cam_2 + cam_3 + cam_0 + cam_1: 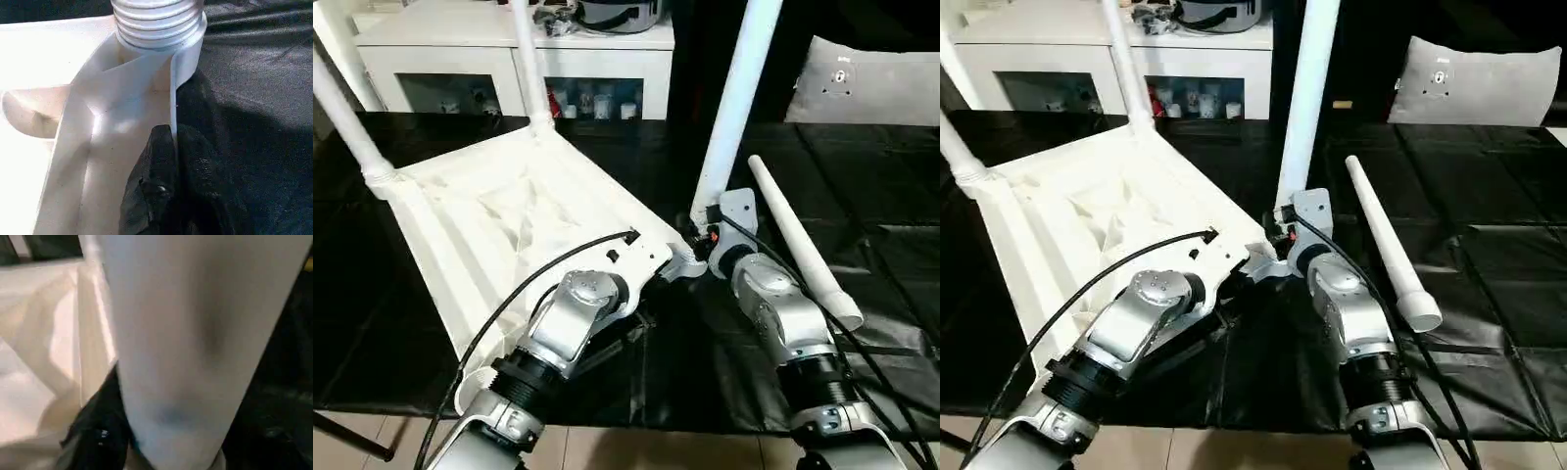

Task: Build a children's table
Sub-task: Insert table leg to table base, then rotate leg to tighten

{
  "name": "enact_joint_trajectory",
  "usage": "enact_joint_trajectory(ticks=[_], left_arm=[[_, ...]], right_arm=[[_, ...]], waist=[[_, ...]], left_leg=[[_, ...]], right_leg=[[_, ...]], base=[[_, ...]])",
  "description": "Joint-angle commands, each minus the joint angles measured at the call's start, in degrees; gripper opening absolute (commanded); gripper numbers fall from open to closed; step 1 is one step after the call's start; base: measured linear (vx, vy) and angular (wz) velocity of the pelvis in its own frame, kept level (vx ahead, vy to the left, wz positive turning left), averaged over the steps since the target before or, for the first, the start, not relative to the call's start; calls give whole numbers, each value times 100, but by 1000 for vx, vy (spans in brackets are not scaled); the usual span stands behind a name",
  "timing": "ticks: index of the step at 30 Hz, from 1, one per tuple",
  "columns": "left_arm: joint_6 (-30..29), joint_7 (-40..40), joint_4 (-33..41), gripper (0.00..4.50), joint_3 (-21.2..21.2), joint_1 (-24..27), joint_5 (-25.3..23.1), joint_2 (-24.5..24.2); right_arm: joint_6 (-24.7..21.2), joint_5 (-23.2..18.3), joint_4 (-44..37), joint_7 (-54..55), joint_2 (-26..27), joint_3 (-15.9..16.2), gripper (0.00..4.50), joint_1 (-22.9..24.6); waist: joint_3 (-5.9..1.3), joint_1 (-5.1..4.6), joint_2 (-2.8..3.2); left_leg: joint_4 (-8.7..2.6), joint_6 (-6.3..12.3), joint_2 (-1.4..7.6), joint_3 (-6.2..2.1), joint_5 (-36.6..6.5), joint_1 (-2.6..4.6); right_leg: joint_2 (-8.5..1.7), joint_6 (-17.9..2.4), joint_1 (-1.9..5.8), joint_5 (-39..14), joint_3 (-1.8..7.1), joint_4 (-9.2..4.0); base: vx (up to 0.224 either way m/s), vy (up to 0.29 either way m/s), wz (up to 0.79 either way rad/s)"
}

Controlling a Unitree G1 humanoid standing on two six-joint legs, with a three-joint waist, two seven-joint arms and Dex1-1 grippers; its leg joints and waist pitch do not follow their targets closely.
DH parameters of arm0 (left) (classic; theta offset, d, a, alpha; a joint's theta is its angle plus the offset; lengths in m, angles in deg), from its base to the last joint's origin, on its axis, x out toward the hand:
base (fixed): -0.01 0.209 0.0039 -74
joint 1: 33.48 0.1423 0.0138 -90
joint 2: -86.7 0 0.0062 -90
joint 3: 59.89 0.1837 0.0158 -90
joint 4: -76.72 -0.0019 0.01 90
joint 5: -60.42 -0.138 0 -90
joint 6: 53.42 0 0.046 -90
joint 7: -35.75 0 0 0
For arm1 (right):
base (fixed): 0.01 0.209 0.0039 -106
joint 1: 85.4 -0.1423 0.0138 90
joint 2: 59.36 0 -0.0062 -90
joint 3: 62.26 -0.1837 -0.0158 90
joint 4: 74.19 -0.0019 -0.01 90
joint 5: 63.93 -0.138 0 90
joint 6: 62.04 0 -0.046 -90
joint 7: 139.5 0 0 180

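1. An all-white plastic children's table top (509,211), square with a ribbed underside, lies upside down and tilted on a table covered in wrinkled black cloth (881,255).
2. Three long white tapered tube legs stand in its round corner sockets: one at the far left corner (347,117), one at the far corner (530,64) and one at the near right corner (736,103). All three are cut off at the picture's edges.
3. A fourth white tapered tube leg (1386,245) lies loose on the cloth, just right of the right silver forearm.
4. The left gripper (168,147) has its black fingers pressed together, touching the thin white rim beside a threaded corner socket (159,22).
5. The right gripper (1283,235) sits at the base of the near right leg. That blurred leg partly hides its fingers in the wrist view, so whether it grips cannot be told.
6. Behind stands a white cabinet with glass doors (597,69), holding small items too tiny to identify.
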Motion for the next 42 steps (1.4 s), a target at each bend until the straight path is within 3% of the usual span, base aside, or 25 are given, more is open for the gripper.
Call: enact_joint_trajectory(ticks=[1, 3, 6, 8, 10, 19, 20, 21, 25, 29, 34, 37, 42], left_arm=[[138, -114, 98, 0, 118, 43, 10, -97], [189, -177, 86, 0, 106, 43, 10, -164], [201, -231, 36, 0, 37, 19, 31, -267], [248, -272, -19, 0, 10, -11, 34, -344], [380, -330, -123, 0, -15, -47, 37, -458], [788, -611, -537, 0, 50, -195, -55, -866], [871, -759, -596, 0, 84, -210, -45, -959], [950, -885, -630, 0, 128, -214, -51, -1036], [1239, -1410, -740, 0, 322, -218, -55, -1306], [1516, -1832, -832, 0, 469, -248, -42, -1526], [2377, -2717, -801, 0, 804, -226, -46, -1913], [2463, -2964, -736, 0, 893, -196, -43, -1985], [2821, -3416, -679, 0, 1154, -203, -121, -2097]], right_arm=[[-391, 64, 735, -69, 39, 83, 277, 356], [-335, 48, 711, -152, 16, 101, 293, 367], [-278, 23, 625, -276, -32, 114, 314, 417], [-264, -2, 518, -397, -87, 129, 347, 466], [-247, -39, 330, -573, -172, 144, 354, 547], [-418, -322, -565, -1341, -632, 130, 433, 934], [-427, -374, -800, -1561, -809, 135, 441, 1026], [-376, -397, -930, -1711, -938, 125, 446, 1075], [-69, -620, -1215, -2317, -1303, -27, 448, 1139], [226, -703, -1329, -3003, -1710, 32, 448, 1144], [489, -695, -1328, -3987, -2283, 291, 448, 1018], [610, -628, -1244, -4127, -2336, 356, 448, 949], [1020, -540, -864, -4922, -2462, 751, 448, 696]], waist=[[-150, 23, 12], [-170, 34, 23], [-178, 54, 11], [-196, 84, -6], [-204, 101, 16], [-191, 96, 17], [-196, 111, 36], [-235, 130, 37], [-273, 130, 31], [-266, 147, 38], [-256, 215, 29], [-265, 233, 43], [-288, 388, 34]], left_leg=[[-475, -74, 437, -226, -1935, 11], [-472, -29, 438, -213, -1620, -24], [-434, 62, 430, -182, -1453, -6], [-419, 147, 426, -176, -1144, -36], [-401, 215, 430, -165, -1015, -40], [-419, 201, 436, -174, -1119, -45], [-399, 234, 439, -168, -1045, -38], [-367, 272, 452, -169, -778, -44], [-300, 460, 439, -159, -368, -76], [-286, 592, 454, -152, -479, -58], [-287, 580, 468, -144, -577, -43], [-279, 557, 479, -141, -519, -31], [-241, 572, 500, -121, -448, -9]], right_leg=[[-590, -880, 76, -1993, 291, -528], [-575, -971, 120, -1384, 282, -465], [-587, -1105, 135, -1247, 282, -460], [-594, -1158, 181, -962, 273, -423], [-605, -1193, 182, -845, 258, -419], [-599, -1057, 207, -1285, 207, -451], [-594, -1053, 207, -1176, 206, -449], [-602, -1123, 233, -668, 204, -378], [-597, -1367, 267, 384, 172, -265], [-608, -1475, 268, 370, 156, -267], [-597, -1485, 266, 105, 156, -265], [-598, -1518, 253, 183, 148, -239], [-605, -1594, 230, 322, 143, -185]], base=[[0, 0, 0], [0, 0, 0], [0, 0, 0], [0, 0, 0], [0, 0, 0], [0, 0, 0], [0, 0, 0], [0, 0, 0], [0, 0, 0], [0, 0, 0], [0, 0, 0], [0, 0, 0], [0, 0, 0]])
